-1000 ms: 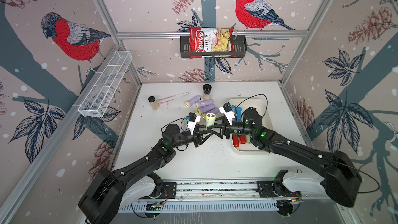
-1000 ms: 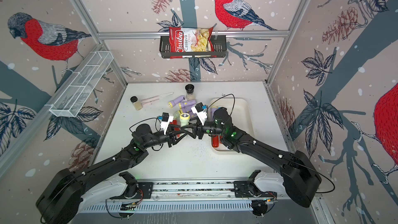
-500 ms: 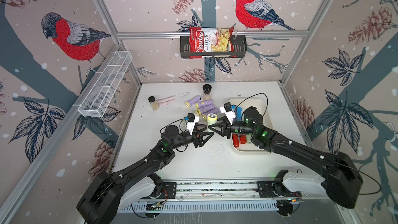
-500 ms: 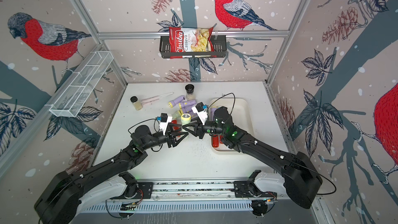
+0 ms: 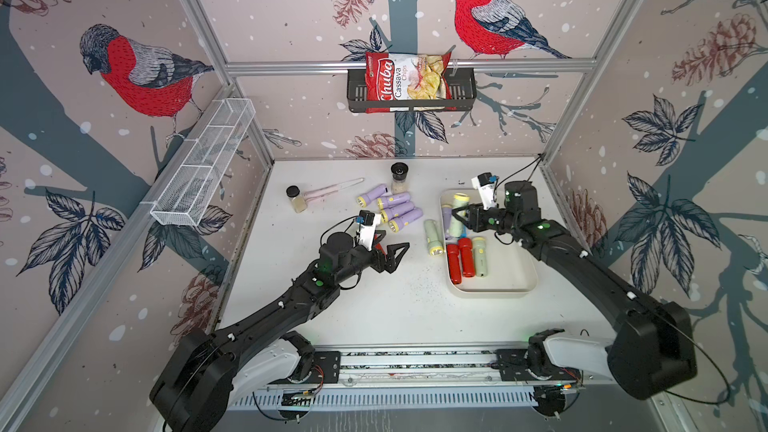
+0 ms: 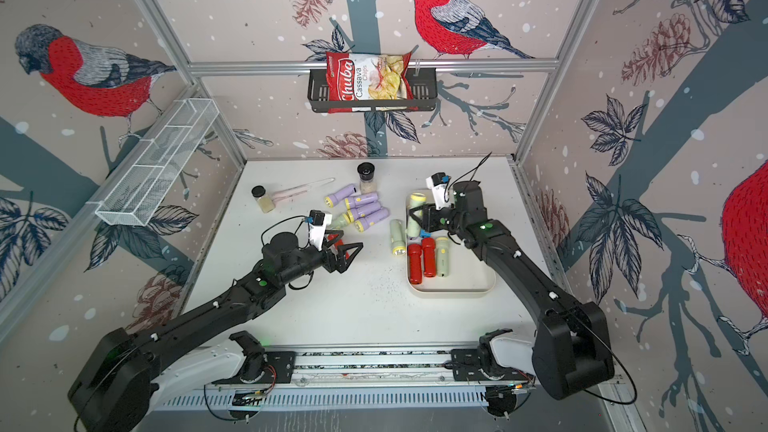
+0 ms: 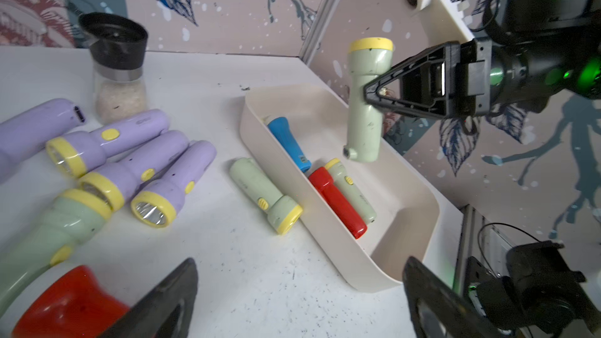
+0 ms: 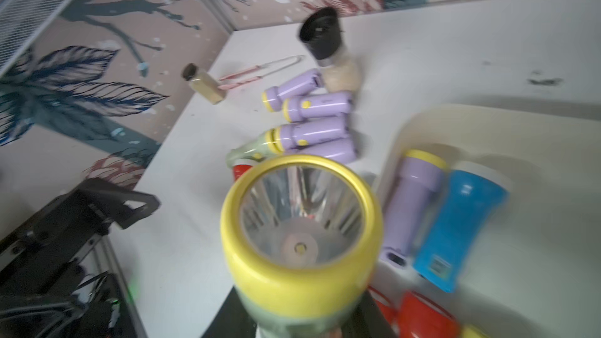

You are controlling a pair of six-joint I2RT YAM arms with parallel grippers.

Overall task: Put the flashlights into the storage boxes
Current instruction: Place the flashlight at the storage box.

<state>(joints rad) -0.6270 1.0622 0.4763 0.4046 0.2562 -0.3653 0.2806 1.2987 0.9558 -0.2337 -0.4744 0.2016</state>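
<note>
Top views: white tabletop (image 5: 374,305), bird-print walls (image 5: 291,14)

Right wrist view blurred, held green flashlight (image 8: 300,248) cut off at edge, red flashlight (image 7: 65,302) cropped in left wrist view

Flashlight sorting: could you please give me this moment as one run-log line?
left gripper: open, empty | right gripper: shut on pale green flashlight, upright above tray | stage: placing
</note>
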